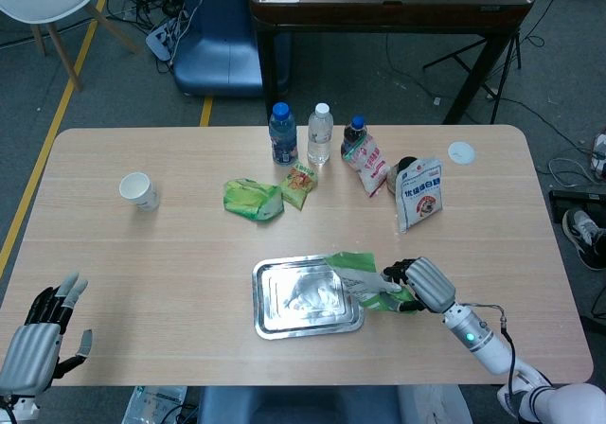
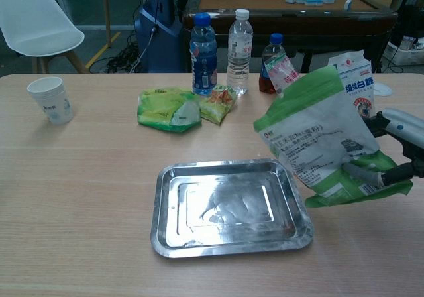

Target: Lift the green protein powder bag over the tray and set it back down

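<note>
The green and white protein powder bag (image 1: 363,279) (image 2: 321,138) hangs tilted in the air at the right edge of the steel tray (image 1: 275,322) (image 2: 199,240). My right hand (image 1: 421,285) (image 2: 397,151) grips the bag's lower right end, with the fingers wrapped over it. The bag's top leans left over the tray's right rim. The tray lies flat with nothing in it. My left hand (image 1: 43,334) hovers over the table's near left corner, fingers spread and holding nothing; the chest view does not show it.
At the back stand a blue-labelled bottle (image 1: 281,133), a clear bottle (image 1: 320,133) and a dark bottle (image 1: 355,136). Snack bags (image 1: 254,199) (image 1: 299,184) lie behind the tray. A white pouch (image 1: 418,193) stands at right, a paper cup (image 1: 138,190) at left.
</note>
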`<action>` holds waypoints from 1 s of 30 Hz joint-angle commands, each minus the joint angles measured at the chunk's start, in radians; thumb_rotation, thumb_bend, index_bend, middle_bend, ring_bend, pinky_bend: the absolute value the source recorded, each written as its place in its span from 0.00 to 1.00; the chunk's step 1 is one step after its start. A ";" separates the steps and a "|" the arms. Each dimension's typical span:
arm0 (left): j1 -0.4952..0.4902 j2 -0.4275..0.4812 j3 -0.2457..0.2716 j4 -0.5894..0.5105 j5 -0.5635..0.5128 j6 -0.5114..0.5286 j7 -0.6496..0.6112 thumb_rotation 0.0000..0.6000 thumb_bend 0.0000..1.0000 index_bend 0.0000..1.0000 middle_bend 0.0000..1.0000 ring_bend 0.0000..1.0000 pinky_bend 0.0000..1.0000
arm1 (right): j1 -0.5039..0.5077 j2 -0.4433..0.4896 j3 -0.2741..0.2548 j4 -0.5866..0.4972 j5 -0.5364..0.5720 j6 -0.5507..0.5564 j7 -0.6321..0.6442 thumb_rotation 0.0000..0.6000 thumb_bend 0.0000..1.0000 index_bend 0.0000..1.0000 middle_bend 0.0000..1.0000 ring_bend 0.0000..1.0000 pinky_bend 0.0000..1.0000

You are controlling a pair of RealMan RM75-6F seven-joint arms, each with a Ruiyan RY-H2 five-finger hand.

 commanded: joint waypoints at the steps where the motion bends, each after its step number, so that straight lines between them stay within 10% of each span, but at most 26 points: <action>1: 0.001 0.001 0.000 -0.003 0.005 0.005 0.001 1.00 0.46 0.05 0.00 0.06 0.02 | 0.097 0.202 -0.025 -0.327 -0.019 -0.146 -0.112 1.00 0.63 0.78 0.68 0.63 0.65; 13: 0.003 0.000 0.004 0.000 0.006 0.002 -0.001 1.00 0.46 0.05 0.00 0.06 0.02 | 0.255 0.447 0.003 -0.717 0.057 -0.479 -0.340 1.00 0.63 0.82 0.72 0.71 0.72; 30: 0.003 0.001 0.006 -0.003 -0.006 -0.011 0.010 1.00 0.46 0.05 0.00 0.06 0.02 | 0.286 0.456 0.030 -0.774 0.150 -0.625 -0.524 1.00 0.63 0.82 0.72 0.72 0.72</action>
